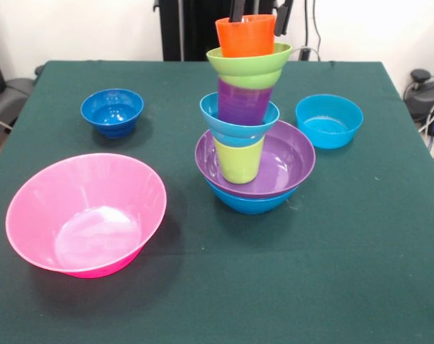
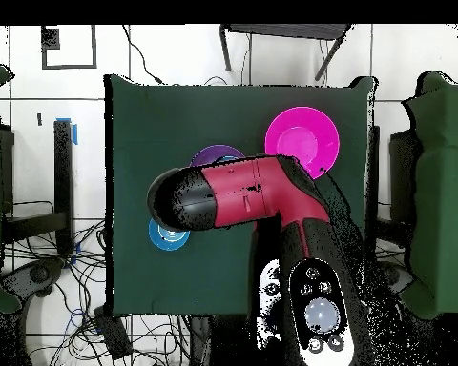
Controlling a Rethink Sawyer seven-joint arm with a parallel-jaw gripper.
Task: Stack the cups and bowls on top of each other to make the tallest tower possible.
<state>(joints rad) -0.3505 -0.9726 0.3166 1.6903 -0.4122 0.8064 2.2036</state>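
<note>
We are seeing glossy smooth plastic on the tower [image 1: 249, 107] and the pink bowl [image 1: 84, 215]; the counter [image 1: 331, 244] is wearing matt green cloth; the arm [image 2: 242, 195] is looking shiny.

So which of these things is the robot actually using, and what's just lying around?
Part of the job: the tower, pink bowl, dark blue bowl, loose turquoise bowl.
Just lying about: cables beside the table.

The red and black arm [image 2: 247, 195] reaches over the table, elbow bent sideways.
</note>
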